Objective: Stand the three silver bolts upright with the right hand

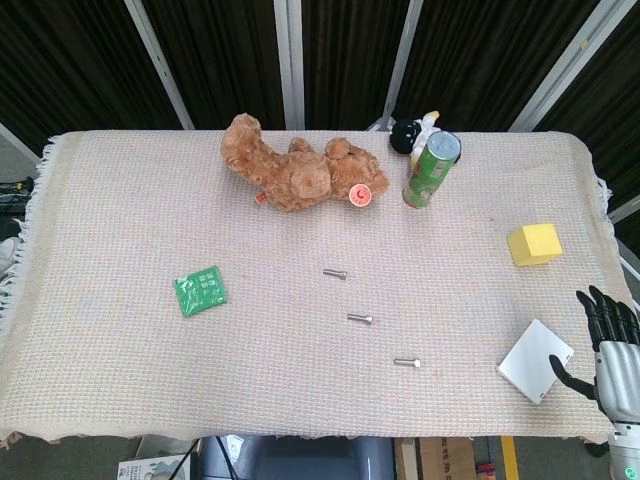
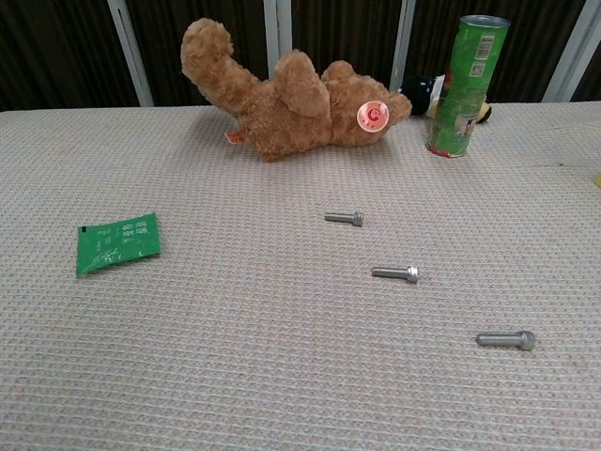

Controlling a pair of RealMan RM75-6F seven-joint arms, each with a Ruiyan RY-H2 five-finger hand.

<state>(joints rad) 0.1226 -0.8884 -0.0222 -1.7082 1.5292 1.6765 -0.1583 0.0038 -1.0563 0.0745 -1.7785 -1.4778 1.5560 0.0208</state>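
Three silver bolts (image 1: 360, 319) flat mid-table, well apart from right hand (image 1: 610, 345), fingers (image 1: 600, 312) spread, empty.

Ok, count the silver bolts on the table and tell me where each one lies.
3, all lying flat in a diagonal row: far bolt nearest the teddy bear, middle bolt below it, near bolt closest to the table's front edge. None seem hidden.

No legible text; print on green can (image 2: 465, 85) too small.
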